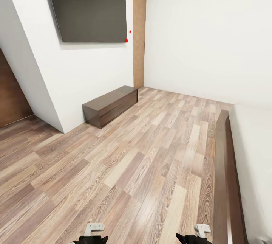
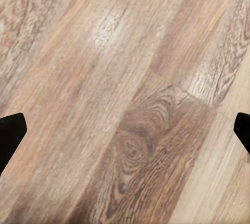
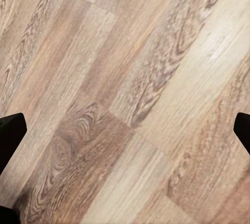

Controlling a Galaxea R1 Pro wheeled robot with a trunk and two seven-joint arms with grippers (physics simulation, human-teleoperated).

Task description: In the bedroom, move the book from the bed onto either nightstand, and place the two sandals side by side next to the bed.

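The robot stands in the bedroom on a light brown wood-plank floor (image 1: 143, 160), with plain white walls ahead. Along the floor's right edge runs the dark brown wooden platform frame of the large low bed (image 1: 226, 168), with the smooth pale mattress (image 1: 255, 153) just beside it. Only this side strip of the bed is in the head view; the book, the two sandals and a nightstand are not among what the pictures show here, so their places cannot be told.

Against the left wall sits a long low dark brown bench-like cabinet (image 1: 111, 104), under a large dark flat panel (image 1: 88, 5) mounted on the wall. A tall light wood door (image 1: 139, 34) stands at the far corner.

The left end effector (image 2: 125, 133) hangs released, its dark fingertips (image 2: 10, 135) spread wide over bare planks with nothing between them. The right end effector (image 3: 125, 133) is likewise spread apart and grasping nothing above the floor.

The likeliest slip from here is mistaking the bench-like cabinet for a nightstand, since both are dark brown wood. Another risk is the base clipping the bed frame, which lies close on the right while the head looks mostly away from the mattress. Turning toward the bed seems needed before any reach can be judged.
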